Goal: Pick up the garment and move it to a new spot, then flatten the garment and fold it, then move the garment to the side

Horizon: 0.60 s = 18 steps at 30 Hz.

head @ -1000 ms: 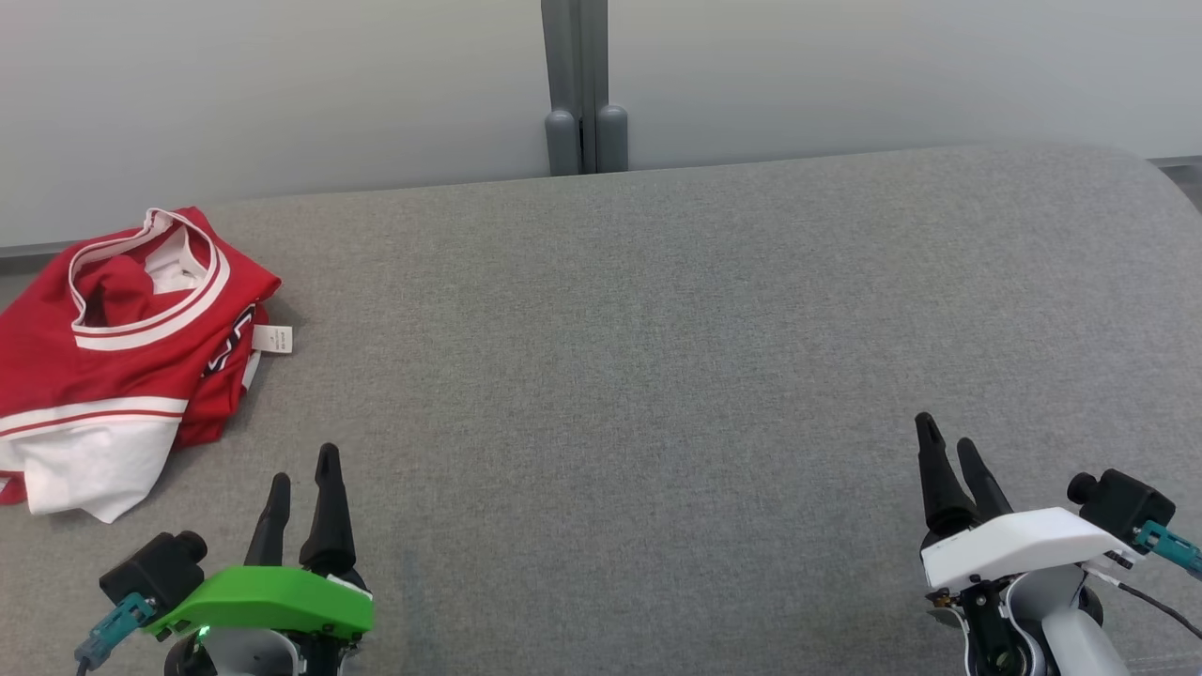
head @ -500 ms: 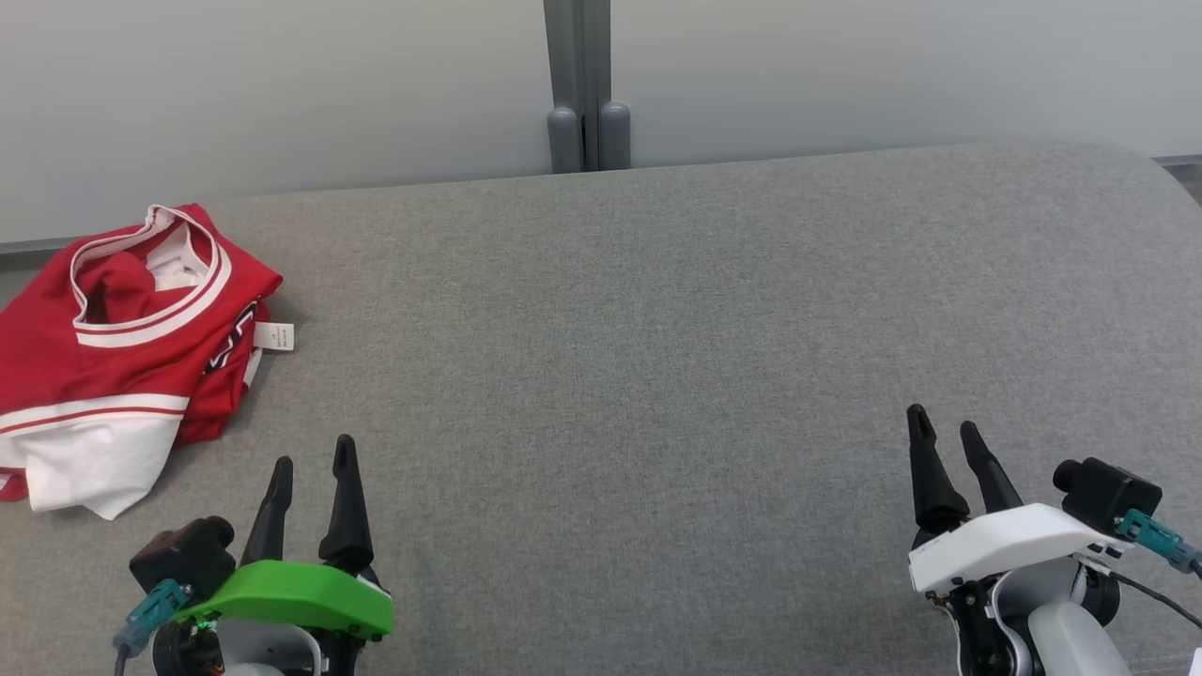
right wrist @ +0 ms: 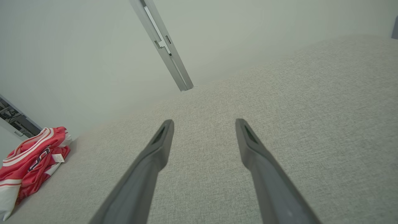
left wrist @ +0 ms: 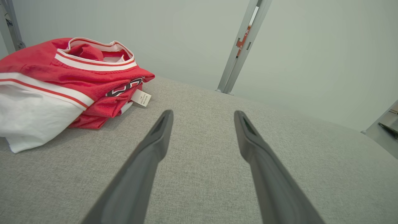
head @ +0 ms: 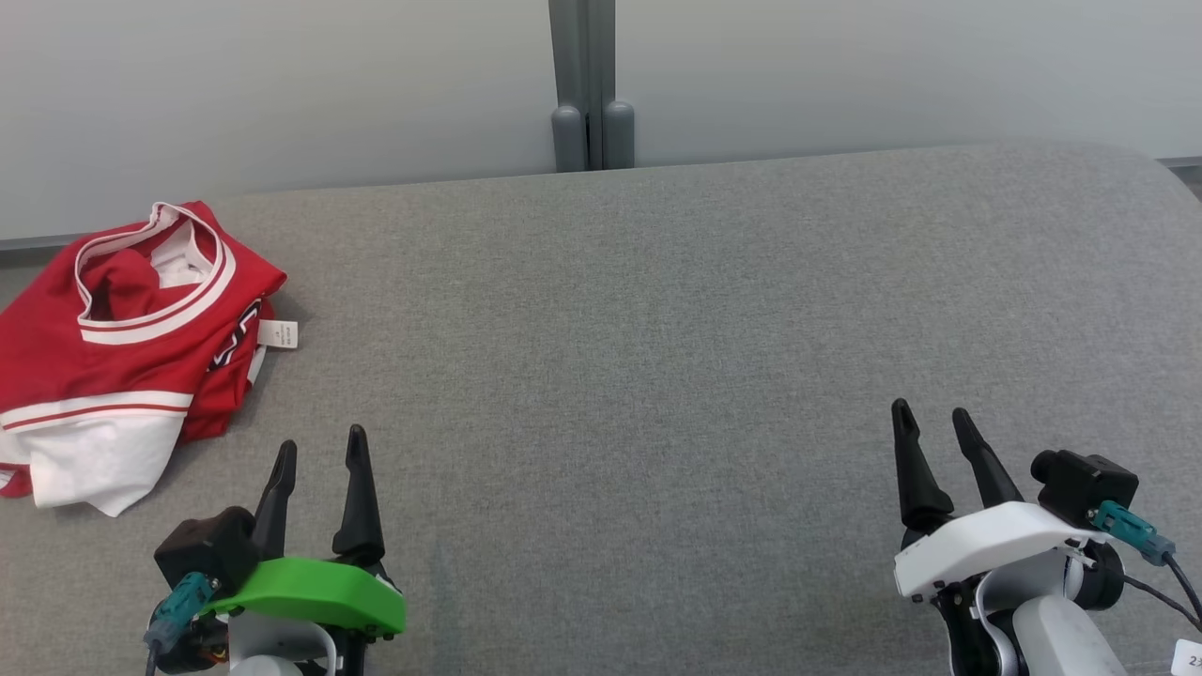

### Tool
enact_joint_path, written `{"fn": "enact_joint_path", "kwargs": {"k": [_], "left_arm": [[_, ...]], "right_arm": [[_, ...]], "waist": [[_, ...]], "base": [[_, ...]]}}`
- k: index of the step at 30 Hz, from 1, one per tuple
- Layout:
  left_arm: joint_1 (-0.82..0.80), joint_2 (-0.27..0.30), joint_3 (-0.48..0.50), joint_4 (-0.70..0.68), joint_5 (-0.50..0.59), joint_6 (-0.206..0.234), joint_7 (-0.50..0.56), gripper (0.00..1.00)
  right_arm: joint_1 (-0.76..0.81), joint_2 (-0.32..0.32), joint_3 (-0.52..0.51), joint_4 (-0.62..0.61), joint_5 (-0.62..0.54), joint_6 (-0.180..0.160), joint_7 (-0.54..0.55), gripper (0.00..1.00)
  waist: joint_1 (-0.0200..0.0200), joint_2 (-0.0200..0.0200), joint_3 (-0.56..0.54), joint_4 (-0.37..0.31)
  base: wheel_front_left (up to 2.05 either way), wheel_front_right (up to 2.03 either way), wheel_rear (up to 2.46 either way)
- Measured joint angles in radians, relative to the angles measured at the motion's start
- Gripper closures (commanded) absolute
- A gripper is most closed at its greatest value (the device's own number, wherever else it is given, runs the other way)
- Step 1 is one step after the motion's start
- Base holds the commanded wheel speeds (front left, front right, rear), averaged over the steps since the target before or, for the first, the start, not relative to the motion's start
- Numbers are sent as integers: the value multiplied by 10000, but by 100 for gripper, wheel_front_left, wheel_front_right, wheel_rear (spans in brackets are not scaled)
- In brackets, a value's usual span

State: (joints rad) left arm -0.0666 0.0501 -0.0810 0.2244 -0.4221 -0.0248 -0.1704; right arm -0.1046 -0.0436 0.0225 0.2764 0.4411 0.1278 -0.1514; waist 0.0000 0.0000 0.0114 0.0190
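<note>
Garment (head: 122, 347): lying bunched, far left on table (head: 657, 329) | left claw (head: 321, 438): hovering spread, empty | right claw (head: 930, 409): hovering spread, empty

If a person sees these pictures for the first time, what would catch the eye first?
The red and white jersey stands out first: it lies in a rumpled pile at the far left of the grey fabric surface, with a small white label sticking out. Next come the left gripper, under a green cover, and the right gripper, under a white one, both open and holding nothing.
</note>
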Motion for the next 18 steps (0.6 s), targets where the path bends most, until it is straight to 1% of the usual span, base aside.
{"fn": "enact_joint_path", "kwargs": {"k": [18], "left_arm": [[10, -8, -205, 82, 1304, 13, -399, 0]], "right_arm": [[43, -17, 138, 6, -1256, 12, -414, 0]], "waist": [[0, 0, -89, 56]], "base": [[0, 0, 0]]}}
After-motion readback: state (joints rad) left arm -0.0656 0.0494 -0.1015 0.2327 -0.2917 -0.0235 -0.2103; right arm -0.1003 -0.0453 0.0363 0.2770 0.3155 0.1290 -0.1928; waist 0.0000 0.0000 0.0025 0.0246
